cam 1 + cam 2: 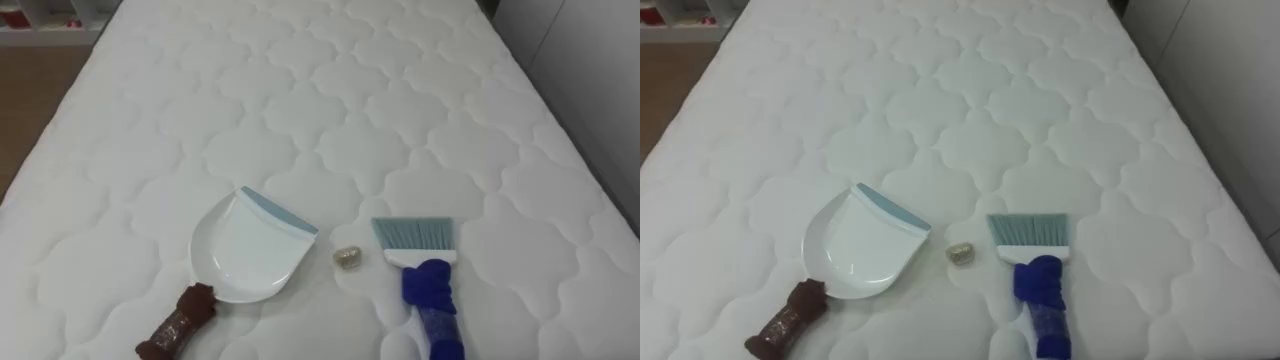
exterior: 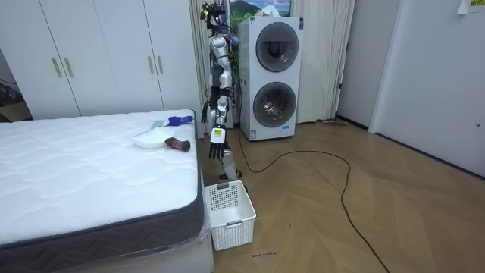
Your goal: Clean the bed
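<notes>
The bed (image 1: 300, 90) has one small bit of rubbish on it. It is a little crumpled scrap (image 1: 348, 258). It lies just beside the white dustpan (image 1: 240, 255), on the pan's right, and does not touch it. The brush (image 1: 420, 260) lies a bit further right of the dustpan, so the scrap sits between the two tools.

The dustpan's brown handle points back at the robot and a little to the left. Its open mouth, with the grey-blue lip, points away and to the right. The brush lies almost straight: blue handle toward the robot, bristles away from it. The scrap is level with the bristles, off to their left.

In the room view the robot stands upright at the end of the bed where the dustpan lies. Its left robot hand (image 2: 217, 149) hangs down by the bed's edge, lower than the dustpan and well apart from it. It is open. Both tools lie on the bed with nothing holding them.

The scrap is ahead of that robot hand and higher up, on top of the mattress. I think the left arm is nearer the dustpan's handle, and the right arm is nearer the brush. The brush would then need to push the scrap left, toward the dustpan.
</notes>
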{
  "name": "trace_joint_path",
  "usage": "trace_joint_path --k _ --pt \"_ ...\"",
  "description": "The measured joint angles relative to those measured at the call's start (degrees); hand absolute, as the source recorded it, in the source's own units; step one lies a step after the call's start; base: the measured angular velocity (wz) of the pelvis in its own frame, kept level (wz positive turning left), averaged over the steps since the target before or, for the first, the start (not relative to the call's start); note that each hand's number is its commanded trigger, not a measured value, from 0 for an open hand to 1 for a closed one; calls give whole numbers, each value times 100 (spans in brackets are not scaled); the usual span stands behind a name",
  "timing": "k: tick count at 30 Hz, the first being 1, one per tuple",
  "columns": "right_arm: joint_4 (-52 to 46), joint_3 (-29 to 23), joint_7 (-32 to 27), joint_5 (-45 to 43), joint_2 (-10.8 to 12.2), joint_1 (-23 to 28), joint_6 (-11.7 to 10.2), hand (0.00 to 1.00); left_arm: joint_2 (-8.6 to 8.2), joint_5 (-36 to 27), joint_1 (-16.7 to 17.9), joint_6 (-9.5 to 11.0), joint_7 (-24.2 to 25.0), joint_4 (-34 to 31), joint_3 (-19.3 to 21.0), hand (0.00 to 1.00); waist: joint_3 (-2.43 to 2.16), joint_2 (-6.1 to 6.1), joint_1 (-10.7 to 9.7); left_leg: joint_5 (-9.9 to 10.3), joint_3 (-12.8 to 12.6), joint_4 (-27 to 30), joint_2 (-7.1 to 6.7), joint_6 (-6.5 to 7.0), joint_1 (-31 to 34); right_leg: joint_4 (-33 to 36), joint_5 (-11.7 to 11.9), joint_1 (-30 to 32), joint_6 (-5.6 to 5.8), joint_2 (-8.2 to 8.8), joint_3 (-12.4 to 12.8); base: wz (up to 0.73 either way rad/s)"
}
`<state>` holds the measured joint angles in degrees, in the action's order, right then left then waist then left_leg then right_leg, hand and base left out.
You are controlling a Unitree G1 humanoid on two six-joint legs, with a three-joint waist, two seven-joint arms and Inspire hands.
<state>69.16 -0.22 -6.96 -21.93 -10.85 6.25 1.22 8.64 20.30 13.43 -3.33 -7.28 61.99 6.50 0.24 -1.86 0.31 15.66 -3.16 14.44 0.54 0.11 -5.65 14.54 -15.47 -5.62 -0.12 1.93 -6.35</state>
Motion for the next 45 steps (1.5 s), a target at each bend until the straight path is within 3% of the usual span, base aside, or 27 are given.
trace_joint_path --k 6,12,21,25,32,36,40,45 --pt "0 6 -45 133 2 -2 -6 0 2 -11 -5 7 -102 1 0 0 -8 -27 1 0 6 1 0 0 -1 -54 7 -21 4 -2 -5 0" --pt "-38 -10 -232 601 0 9 -74 0 15 -534 -1 97 -551 -64 39 0 -5 -36 13 -18 8 -82 -1 13 -4 -131 78 -53 22 -7 -24 0" --pt "-4 -234 -496 858 -1 65 -186 0 18 -1388 47 401 -1421 -65 579 0 -25 12 29 -24 13 -177 -15 25 -50 -323 162 -145 51 -7 -88 0" --pt "9 -217 -488 834 -1 113 -280 0 8 -1543 118 568 -1713 -427 678 0 -21 47 46 -24 3 -190 -18 25 -107 -382 171 -215 55 -7 -66 -2" --pt "3 -217 -388 869 4 77 -343 0 -5 -1631 -76 977 -1967 -970 623 0 -19 100 128 -29 36 -174 -18 31 -116 -385 175 -264 50 -5 -125 2" --pt "-6 -157 -371 856 15 47 -413 0 -35 -1586 -132 1016 -2121 -1552 566 0 -10 74 154 -32 91 -147 -24 35 -73 -380 181 -233 47 -2 -172 6" --pt "1 -102 -342 823 12 -18 -437 0 -28 -1560 -244 1200 -2256 -1987 419 0 -9 76 153 -32 175 -98 -37 35 10 -381 183 -210 50 2 -224 7" --pt "-41 -88 -237 829 7 -13 -466 0 0 -1497 -258 1280 -2350 -2459 -7 0 -12 80 150 -32 190 -78 -36 35 134 -389 196 -134 50 0 -264 4"
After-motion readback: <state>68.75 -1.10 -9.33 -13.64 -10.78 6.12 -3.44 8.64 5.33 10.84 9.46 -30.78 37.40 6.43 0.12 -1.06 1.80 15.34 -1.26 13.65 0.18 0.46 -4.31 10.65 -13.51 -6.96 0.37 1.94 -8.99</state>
